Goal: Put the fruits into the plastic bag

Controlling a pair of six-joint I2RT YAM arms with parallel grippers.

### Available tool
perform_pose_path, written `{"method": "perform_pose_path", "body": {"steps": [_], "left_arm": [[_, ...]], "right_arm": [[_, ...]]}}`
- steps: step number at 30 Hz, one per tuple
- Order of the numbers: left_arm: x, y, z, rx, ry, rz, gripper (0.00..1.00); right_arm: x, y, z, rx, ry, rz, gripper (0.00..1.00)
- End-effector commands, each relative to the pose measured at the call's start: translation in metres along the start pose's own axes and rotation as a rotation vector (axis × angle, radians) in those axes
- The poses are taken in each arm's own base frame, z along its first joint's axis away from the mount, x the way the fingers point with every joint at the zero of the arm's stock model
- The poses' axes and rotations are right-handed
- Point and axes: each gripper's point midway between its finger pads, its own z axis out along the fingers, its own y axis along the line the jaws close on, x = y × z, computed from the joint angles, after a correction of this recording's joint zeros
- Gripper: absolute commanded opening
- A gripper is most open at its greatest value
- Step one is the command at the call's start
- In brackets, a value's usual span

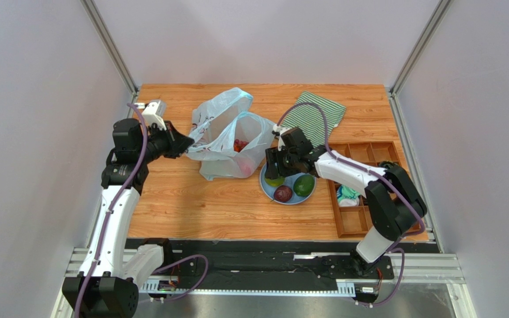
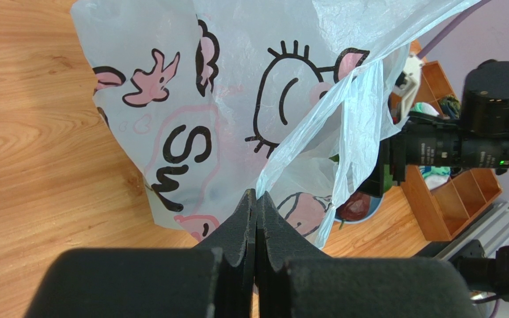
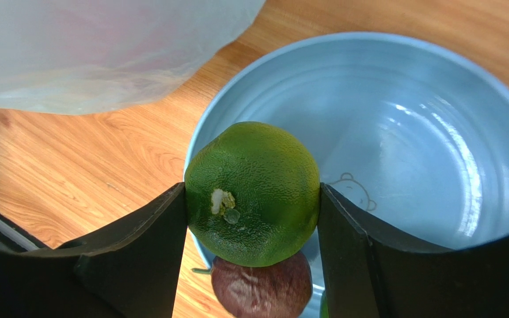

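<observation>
The plastic bag (image 1: 227, 136) stands open at the table's middle, with red fruit (image 1: 240, 146) inside. My left gripper (image 1: 185, 144) is shut on the bag's left edge; in the left wrist view the gripper (image 2: 256, 195) pinches the film of the bag (image 2: 191, 99). My right gripper (image 1: 275, 173) is shut on a bright green fruit (image 3: 252, 192) at the blue plate's (image 1: 295, 199) left rim. A dark purple fruit (image 1: 283, 193) and a dark green fruit (image 1: 303, 185) lie in the plate; the purple one also shows in the right wrist view (image 3: 262, 289), below the held fruit.
A green striped cloth (image 1: 315, 114) lies at the back. A wooden compartment tray (image 1: 363, 189) with small items stands at the right. The table's left and front are bare wood.
</observation>
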Motion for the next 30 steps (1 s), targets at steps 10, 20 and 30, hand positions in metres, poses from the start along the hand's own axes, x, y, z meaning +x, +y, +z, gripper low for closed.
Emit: {"method": "perform_pose_path", "body": {"steps": [10, 20, 30], "left_arm": [[-0.017, -0.012, -0.007, 0.038, -0.046, 0.048, 0.00], [-0.017, -0.014, -0.008, 0.052, -0.048, 0.059, 0.00], [-0.018, -0.019, -0.009, 0.077, -0.056, 0.064, 0.00]], "right_arm": [[-0.090, 0.015, -0.139, 0.013, -0.402, -0.050, 0.22], [-0.143, 0.116, -0.215, -0.267, -0.640, -0.138, 0.18], [-0.186, 0.171, -0.188, -0.305, -0.649, -0.252, 0.18]]}}
